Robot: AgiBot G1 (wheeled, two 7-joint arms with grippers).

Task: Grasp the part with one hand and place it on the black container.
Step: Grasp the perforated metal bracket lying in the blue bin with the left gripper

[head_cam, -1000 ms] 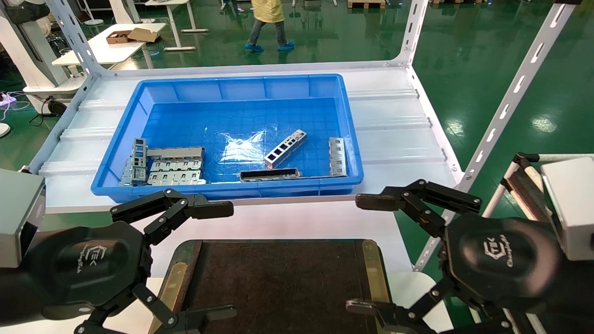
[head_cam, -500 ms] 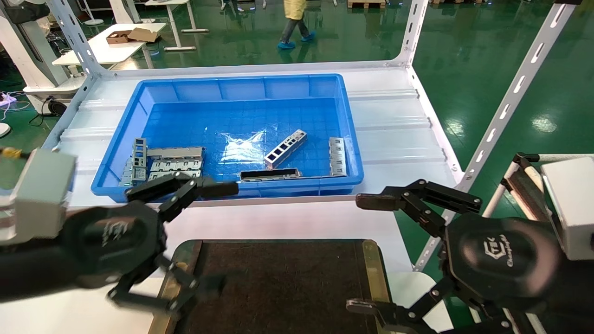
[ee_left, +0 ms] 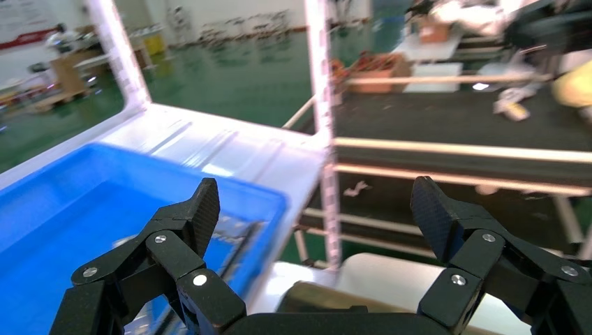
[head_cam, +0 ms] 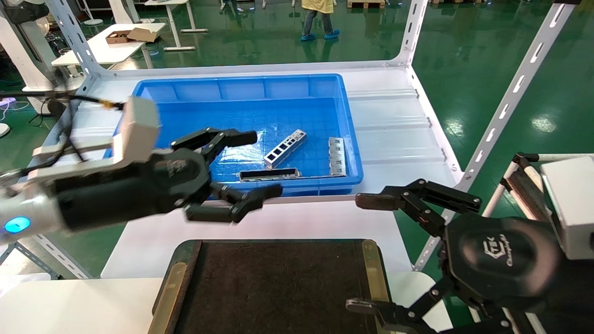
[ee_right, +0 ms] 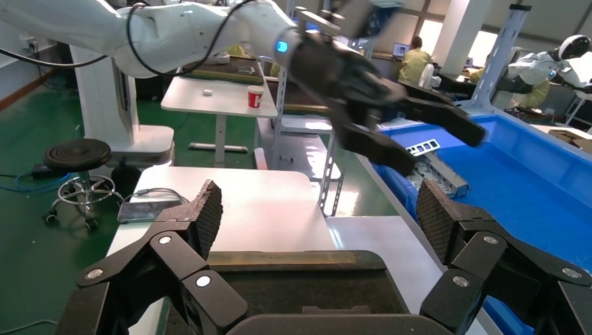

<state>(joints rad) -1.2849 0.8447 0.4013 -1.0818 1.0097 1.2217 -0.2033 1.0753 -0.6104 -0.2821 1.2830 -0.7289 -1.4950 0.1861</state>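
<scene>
Reaching over the blue bin (head_cam: 139,99), the left end effector (head_cam: 253,164) gapes wide; the part (head_cam: 285,148) lies just ahead, so align both fingers across its narrow sides before descending. The right end effector (head_cam: 366,253) idles wide beside the black container (head_cam: 278,287).

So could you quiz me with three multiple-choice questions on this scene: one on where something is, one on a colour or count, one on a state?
1. Where does the part lie?
A. in the blue bin
B. on the black container
C. in the left gripper

2. How many rectangular cut-outs run along the part?
A. two
B. four
C. seven

3. How is the left gripper?
A. shut on the part
B. shut, empty
C. open, empty

Answers:
1 A: the bar rests on the bin's floor, and the black container's surface is bare.
2 B: four dark openings show in a row.
3 C: its fingers are spread over the bin's near side with nothing between them. The right gripper is open too, beside the container.
</scene>
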